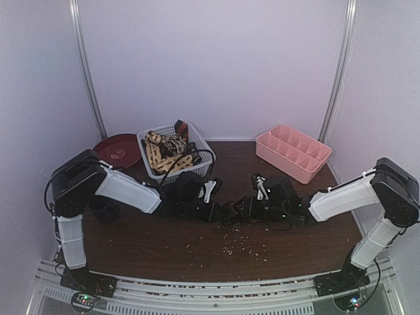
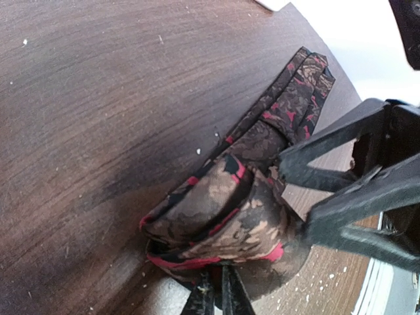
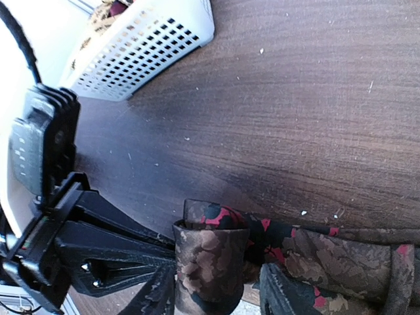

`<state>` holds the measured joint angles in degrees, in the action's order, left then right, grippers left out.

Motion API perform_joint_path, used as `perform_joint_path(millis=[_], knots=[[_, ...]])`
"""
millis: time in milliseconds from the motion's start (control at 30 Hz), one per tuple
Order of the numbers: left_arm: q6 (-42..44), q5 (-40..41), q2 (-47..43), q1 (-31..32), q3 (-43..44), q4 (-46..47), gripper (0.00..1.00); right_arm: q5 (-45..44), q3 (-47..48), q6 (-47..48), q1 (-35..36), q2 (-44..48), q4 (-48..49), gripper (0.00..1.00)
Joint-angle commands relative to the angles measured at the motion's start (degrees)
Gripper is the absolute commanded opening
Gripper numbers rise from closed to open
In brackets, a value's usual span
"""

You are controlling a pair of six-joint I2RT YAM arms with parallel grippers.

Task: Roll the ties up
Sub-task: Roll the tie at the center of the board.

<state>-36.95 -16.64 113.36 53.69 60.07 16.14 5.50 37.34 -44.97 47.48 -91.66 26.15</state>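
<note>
Dark wood bench, with pale crumbs scattered across its near middle. Your two arms meet at the centre over one tie. It is dark brown with red flecks and lies on the bench, one end partly rolled and the rest trailing flat away from the roll.

Your left gripper has its fingers narrow, nipped onto the lower edge of the roll. Your right gripper has its fingers parted, one on each side of the rolled end. In the right wrist view one finger lies against the cloth and the other shows a thin gap, so you straddle the roll rather than clamp it.

Surroundings:
- A white lattice basket sits back left of centre and holds more ties, tan-and-cream and dark, heaped loosely.
- A dark red plate sits just left of the basket. I cannot tell whether they touch.
- A pink divided tray sits back right, well apart from the work.
- A small dark mug stands on the bench under your left forearm.

In the way:
- The grippers crowd each other. In the left wrist view the right one's black frame covers the roll's right side.
- A black cable loops across the basket's front, just behind your left wrist.
</note>
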Motion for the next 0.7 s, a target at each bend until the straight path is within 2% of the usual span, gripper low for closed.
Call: perform_joint_path(millis=[0,133,233,400,500,567,600,667], knots=[[0.8,0.6,1.5,0.3,2.3,1.2,0.07,-0.1,2.6,1.6,-0.3,-1.9,-2.7,0.43],[0.7,0.1,1.7,0.3,2.7,1.4,0.08,-1.4,3.6,3.0,-0.4,-2.9,-4.4,0.35],[1.5,-0.4,0.9,0.3,2.6,1.4,0.13,-1.3,3.2,3.0,-1.0,-2.9,-4.2,0.29],[8.2,1.7,-1.8,0.3,2.1,0.1,0.41,1.9,2.6,2.6,-2.8,-4.4,-3.0,0.26],[16.3,3.7,-2.6,0.3,2.7,-0.2,0.52,5.2,2.5,1.8,-3.7,-6.3,-1.5,0.26],[23.2,5.0,-2.2,0.6,4.0,-1.7,0.67,6.7,2.1,1.1,-4.1,-7.0,-0.1,0.26],[26.2,5.7,-1.9,0.8,4.7,-2.5,0.72,7.2,1.7,0.7,-4.3,-7.3,0.8,0.27],[30.9,5.9,-1.4,1.1,5.1,-2.5,0.74,8.5,1.0,0.1,-4.7,-7.6,2.3,0.26]])
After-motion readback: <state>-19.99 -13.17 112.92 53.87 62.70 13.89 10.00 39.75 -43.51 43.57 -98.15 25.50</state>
